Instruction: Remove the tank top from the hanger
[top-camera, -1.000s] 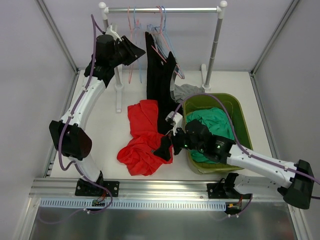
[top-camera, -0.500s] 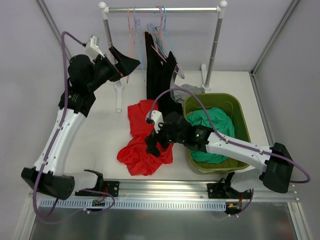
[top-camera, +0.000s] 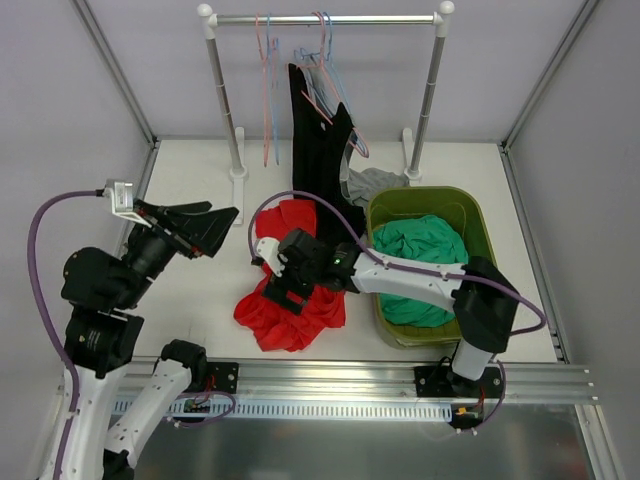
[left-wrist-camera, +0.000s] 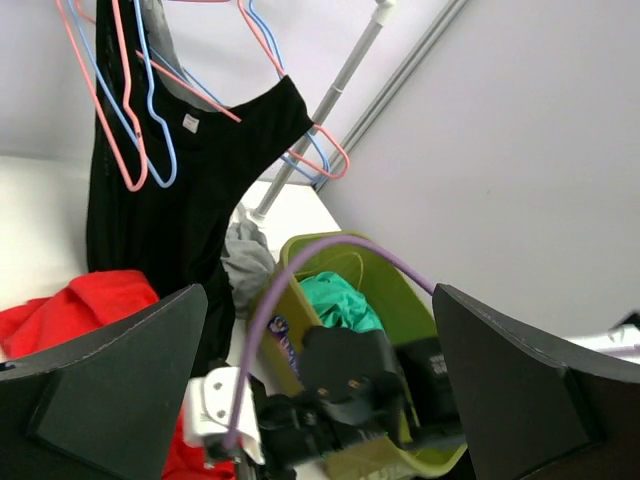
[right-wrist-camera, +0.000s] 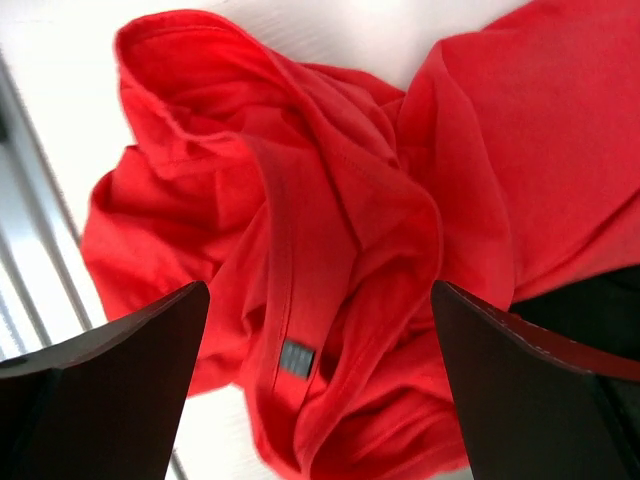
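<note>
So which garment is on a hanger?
The black tank top, hanging from the metal rail; the red shirt lies on the white table, the green cloth in the olive bin.

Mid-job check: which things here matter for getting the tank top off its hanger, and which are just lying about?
Part of the job:
- black tank top
- pink hanger carrying it
- rack rail

Just lying about:
- red shirt on the table
- green bin
- teal garment inside the bin
- grey cloth behind the bin
- empty hangers on the rail
</note>
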